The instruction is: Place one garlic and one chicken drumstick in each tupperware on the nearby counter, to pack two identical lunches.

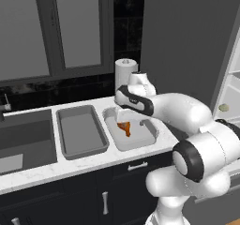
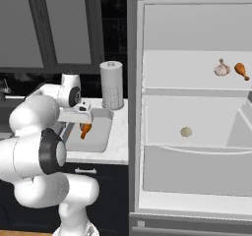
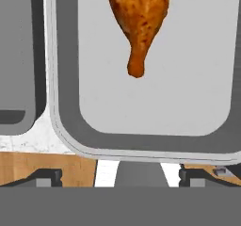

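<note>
Drumstick (image 3: 139, 20) in right tupperware (image 1: 149, 139), open hand (image 3: 120, 175) just above.

1. Right tray (image 1: 149, 136): far end partly covered by the arm in the left base view.
2. Drumstick (image 3: 140, 18): thick end cut off at the hand view's top edge.
3. Small round item (image 2: 186, 131) on the fridge shelf: too small to identify, possibly food.

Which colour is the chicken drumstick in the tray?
Orange-brown with darker speckles, clearest in the hand view: chicken drumstick.
</note>
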Controlling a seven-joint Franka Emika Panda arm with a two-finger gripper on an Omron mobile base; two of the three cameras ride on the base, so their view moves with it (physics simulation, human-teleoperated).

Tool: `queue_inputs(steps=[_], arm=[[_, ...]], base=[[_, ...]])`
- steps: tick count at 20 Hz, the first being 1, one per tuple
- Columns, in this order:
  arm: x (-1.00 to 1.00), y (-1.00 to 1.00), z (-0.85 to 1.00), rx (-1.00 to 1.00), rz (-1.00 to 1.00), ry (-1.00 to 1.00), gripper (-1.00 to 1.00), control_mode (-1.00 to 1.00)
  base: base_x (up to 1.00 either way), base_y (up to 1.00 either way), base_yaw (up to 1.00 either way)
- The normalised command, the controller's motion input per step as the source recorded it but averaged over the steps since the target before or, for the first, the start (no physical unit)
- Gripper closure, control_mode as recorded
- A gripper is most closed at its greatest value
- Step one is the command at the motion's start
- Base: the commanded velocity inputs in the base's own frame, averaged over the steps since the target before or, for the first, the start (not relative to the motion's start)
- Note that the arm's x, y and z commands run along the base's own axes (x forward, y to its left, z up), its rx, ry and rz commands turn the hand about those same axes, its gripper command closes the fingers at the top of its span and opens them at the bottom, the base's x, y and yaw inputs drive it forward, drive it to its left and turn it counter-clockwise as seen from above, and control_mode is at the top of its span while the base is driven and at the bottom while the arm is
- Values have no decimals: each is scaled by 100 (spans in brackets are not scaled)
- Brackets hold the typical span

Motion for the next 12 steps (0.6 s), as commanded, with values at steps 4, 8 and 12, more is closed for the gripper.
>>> queue_inputs(steps=[4,8,12], arm=[[-100,-26,27,3,0,-9,-100,-100],[-96,-6,96,0,0,-12,-100,-100],[-98,-10,100,0,0,-12,-100,-100]], base=[[0,0,0],[0,0,0],[0,0,0]])
